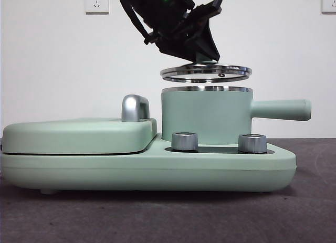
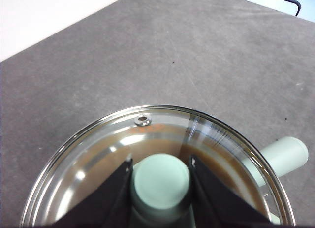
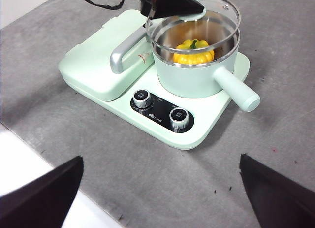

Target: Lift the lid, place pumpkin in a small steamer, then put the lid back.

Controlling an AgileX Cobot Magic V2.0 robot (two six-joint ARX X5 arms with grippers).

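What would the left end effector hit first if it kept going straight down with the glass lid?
Probably the steel rim of the mint-green cylindrical steamer pot: the steel-rimmed clear glass lid, pinched by the left end effector, hovers just above it.

Your left tool [image 2: 160, 181] holds the lid [image 1: 206, 72] by its knob, just above the small steamer [image 1: 205, 117]. Below the tool, the pumpkin [image 3: 194, 50] sits inside the steamer, which stands on the appliance base [image 3: 197, 134].
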